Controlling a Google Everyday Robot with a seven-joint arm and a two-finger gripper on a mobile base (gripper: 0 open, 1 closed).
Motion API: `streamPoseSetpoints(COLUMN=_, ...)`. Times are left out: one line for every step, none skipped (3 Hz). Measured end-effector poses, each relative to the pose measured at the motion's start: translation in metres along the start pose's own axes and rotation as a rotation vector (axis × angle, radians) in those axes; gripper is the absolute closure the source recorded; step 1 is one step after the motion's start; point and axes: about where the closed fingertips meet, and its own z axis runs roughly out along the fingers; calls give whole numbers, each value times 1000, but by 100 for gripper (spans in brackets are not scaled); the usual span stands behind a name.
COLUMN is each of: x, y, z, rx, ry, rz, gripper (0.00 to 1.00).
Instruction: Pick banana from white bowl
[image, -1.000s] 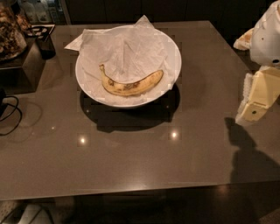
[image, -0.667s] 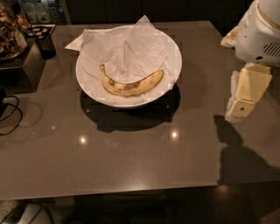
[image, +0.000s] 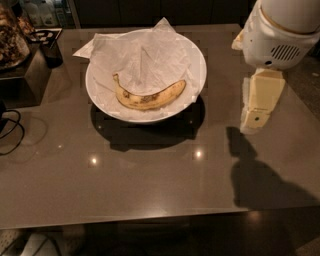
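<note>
The banana (image: 150, 96), yellow with brown spots and a dark stem tip at its left end, lies curved in the front half of the white bowl (image: 197, 55). The bowl is lined with crumpled white paper (image: 142, 57) and stands at the back middle of the grey table. My gripper (image: 254, 122) hangs cream-coloured under the white arm housing (image: 277, 35) at the right. It is above the table, to the right of the bowl and apart from it. It holds nothing that I can see.
A dark box (image: 27, 75) with cluttered items on top stands at the back left. A black cable (image: 10, 130) lies at the left edge. The table's front edge (image: 150, 217) runs across the bottom. The gripper's shadow (image: 255, 175) falls at the front right.
The arm and gripper have moved left, toward the bowl, and more of the white housing is in view. The banana and bowl have not moved.
</note>
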Motion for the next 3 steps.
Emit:
streamPoseSetpoints(x=2, y=-4, z=1, rx=-13, ry=-29, rz=25, gripper=0)
streamPoseSetpoints(x=-22, y=-19, z=0, rx=-37, ry=-81, rz=-10, gripper=0)
streamPoseSetpoints(x=-52, y=-38, z=3, rx=-69, ry=-119, rz=-59, gripper=0)
